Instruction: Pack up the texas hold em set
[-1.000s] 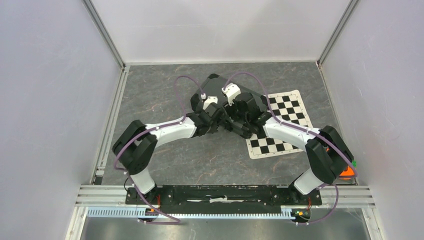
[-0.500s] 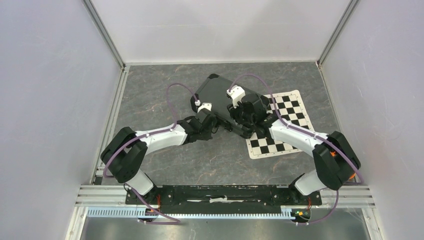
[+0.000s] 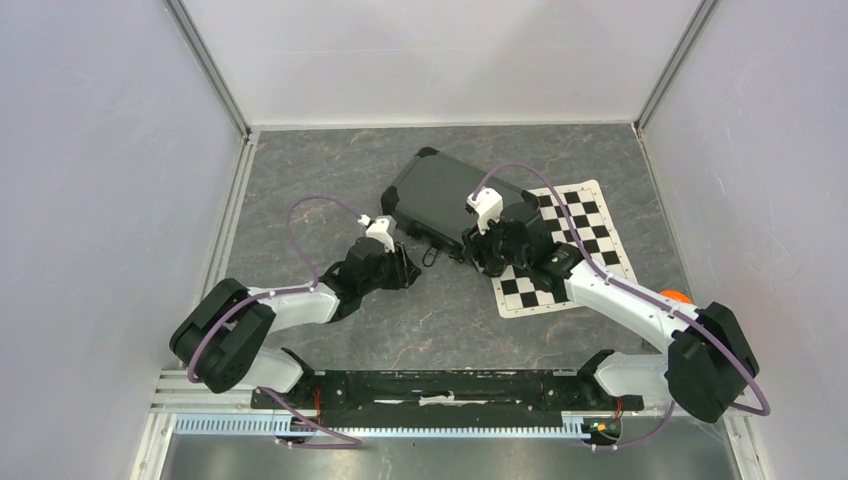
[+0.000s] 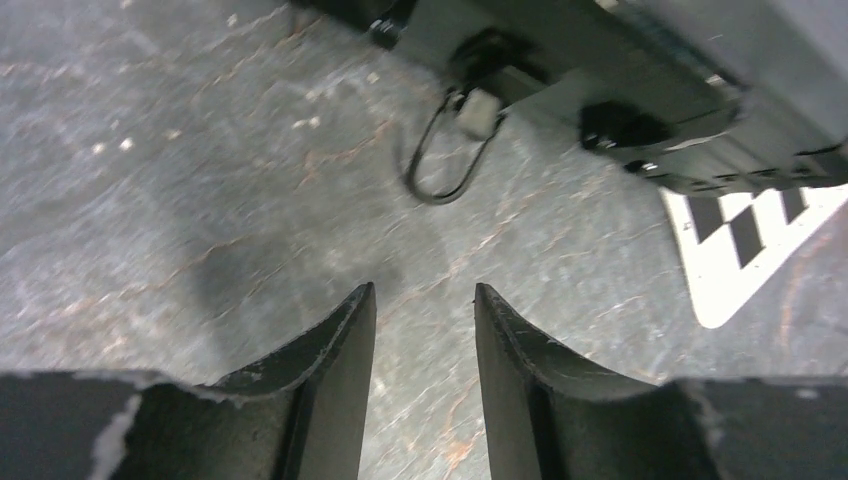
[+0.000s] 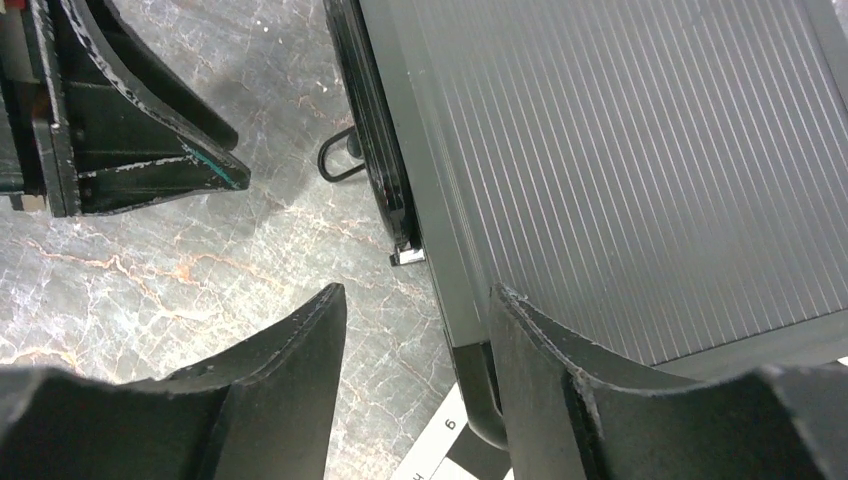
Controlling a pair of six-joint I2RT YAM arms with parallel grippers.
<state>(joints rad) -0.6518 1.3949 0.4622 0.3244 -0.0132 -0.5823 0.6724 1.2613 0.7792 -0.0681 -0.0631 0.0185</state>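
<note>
The black hard case (image 3: 440, 192) lies shut on the grey table, its ribbed lid (image 5: 640, 150) facing up. A thin wire loop (image 4: 445, 165) hangs from its near edge. My left gripper (image 3: 405, 270) is near-left of the case and apart from it, open, with only bare table between its fingers (image 4: 350, 340). My right gripper (image 3: 477, 258) hovers open over the case's near corner (image 5: 480, 390), one finger above the table and the other above the lid, gripping nothing. Chips, cards, dice and marker are out of view.
A black-and-white checkered mat (image 3: 570, 255) lies right of the case, partly under it, and its corner (image 4: 740, 250) shows in the left wrist view. An orange object (image 3: 676, 296) peeks out behind the right arm. Grey walls and metal rails enclose the table.
My left arm has pulled back from the case toward the near left and its jaws have opened. My right gripper has slid off the lid to the case's near corner and opened wider.
</note>
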